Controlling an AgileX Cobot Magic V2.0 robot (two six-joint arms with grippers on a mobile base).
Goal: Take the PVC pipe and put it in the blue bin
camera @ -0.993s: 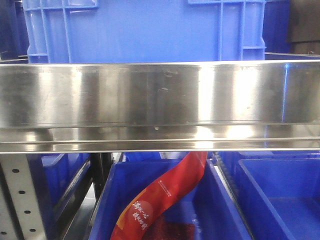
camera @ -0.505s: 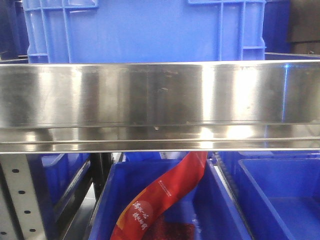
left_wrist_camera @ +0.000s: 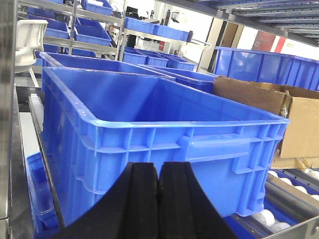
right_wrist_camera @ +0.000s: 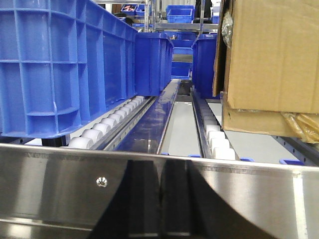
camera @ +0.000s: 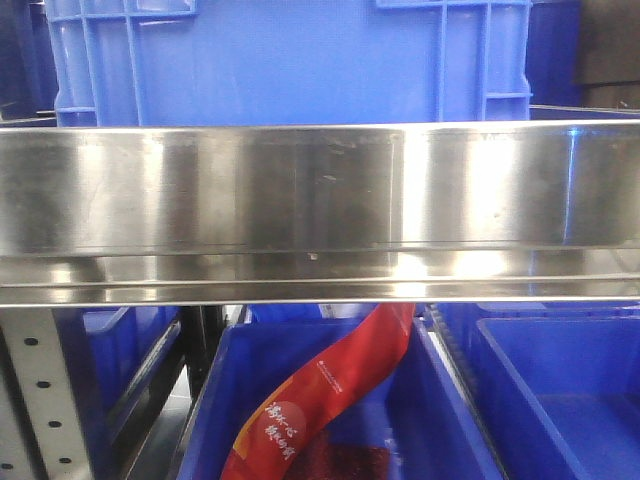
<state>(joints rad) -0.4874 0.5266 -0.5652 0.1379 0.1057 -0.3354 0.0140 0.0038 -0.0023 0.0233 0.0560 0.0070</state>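
Note:
The PVC pipe shows in no view. In the left wrist view a large blue bin point(left_wrist_camera: 164, 144) stands on a roller shelf, its open top empty as far as I can see. My left gripper point(left_wrist_camera: 158, 165) sits just in front of its near wall, jaws shut with nothing between them. My right gripper point(right_wrist_camera: 159, 165) is shut and empty too, low against a steel rail point(right_wrist_camera: 60, 184). To its upper left stands a blue bin point(right_wrist_camera: 60, 64) on white rollers. The front view shows a blue bin point(camera: 290, 60) behind the steel rail point(camera: 320, 190) and neither gripper.
A cardboard box point(left_wrist_camera: 294, 119) stands right of the bin, and also shows in the right wrist view point(right_wrist_camera: 271, 59). A roller lane point(right_wrist_camera: 172, 114) runs between bin and box. Below the rail are lower blue bins point(camera: 560, 390), one holding a red packet point(camera: 330, 390). More blue bins fill the shelves point(left_wrist_camera: 154, 30) behind.

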